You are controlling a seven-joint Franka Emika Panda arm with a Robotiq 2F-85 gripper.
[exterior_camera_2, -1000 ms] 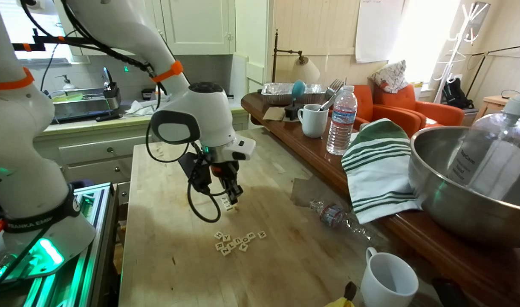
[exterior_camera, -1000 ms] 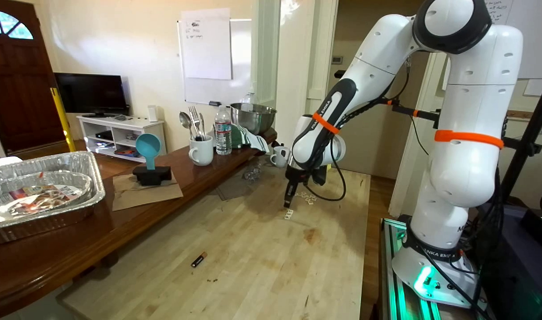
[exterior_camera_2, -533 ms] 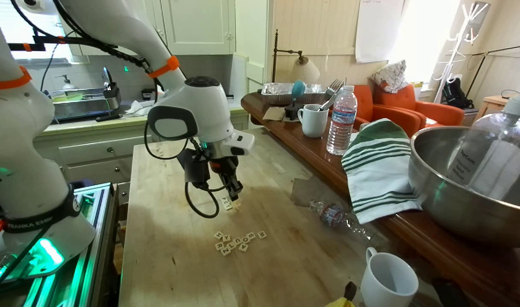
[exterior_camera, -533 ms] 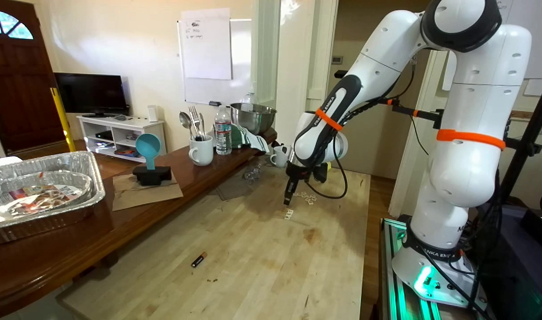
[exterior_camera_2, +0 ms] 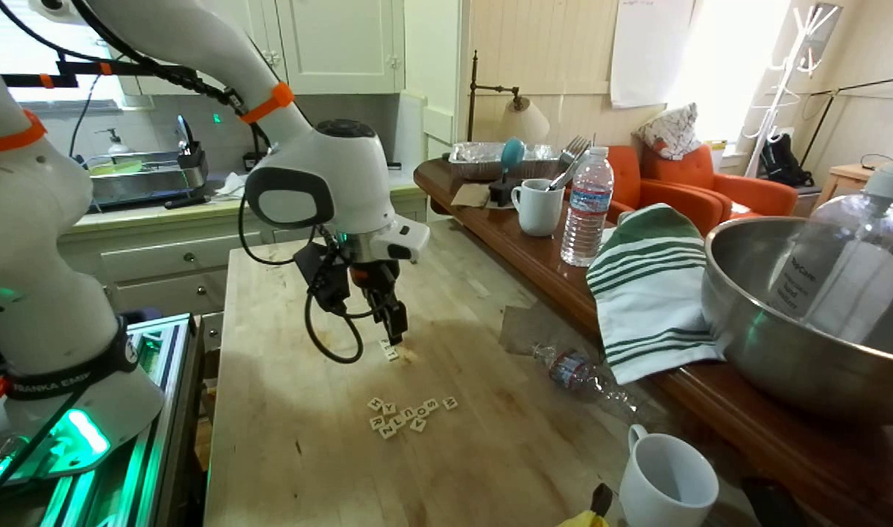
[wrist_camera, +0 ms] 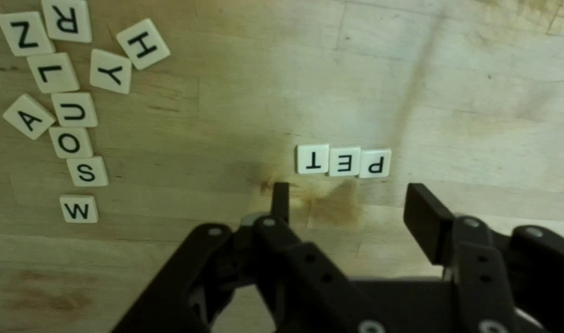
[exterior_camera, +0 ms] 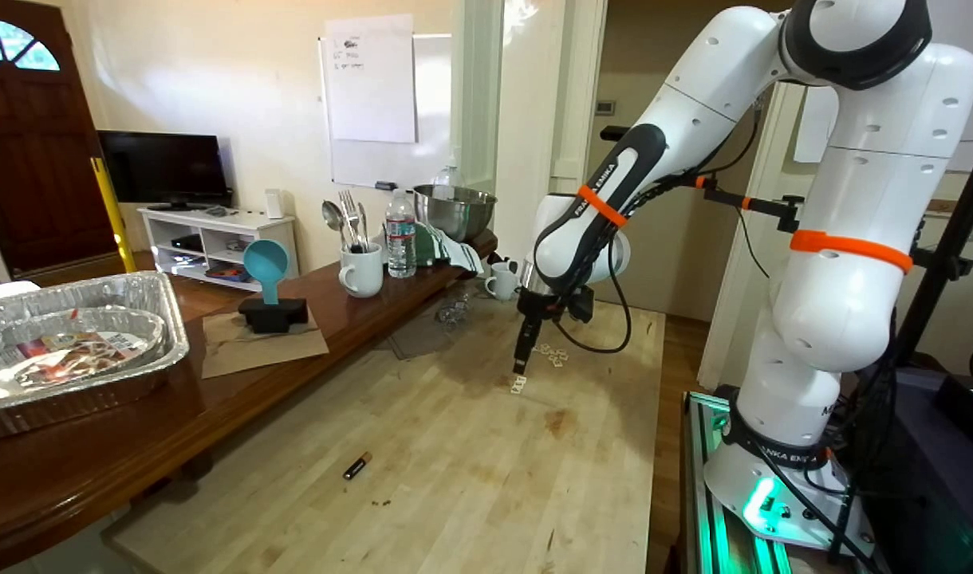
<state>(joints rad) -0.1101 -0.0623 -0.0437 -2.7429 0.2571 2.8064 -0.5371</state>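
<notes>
Three cream, square, black-lettered tiles (wrist_camera: 344,161) adjoin on the pale wooden tabletop (wrist_camera: 462,125), presumably aligned to read PET; the black two-fingered pincer (wrist_camera: 348,194) stands wide and empty near them; ten matching loose tiles (wrist_camera: 74,110) lie apart, apparently as spares.

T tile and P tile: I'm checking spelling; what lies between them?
The E tile lies between the T tile and P tile in the wrist view.
</notes>
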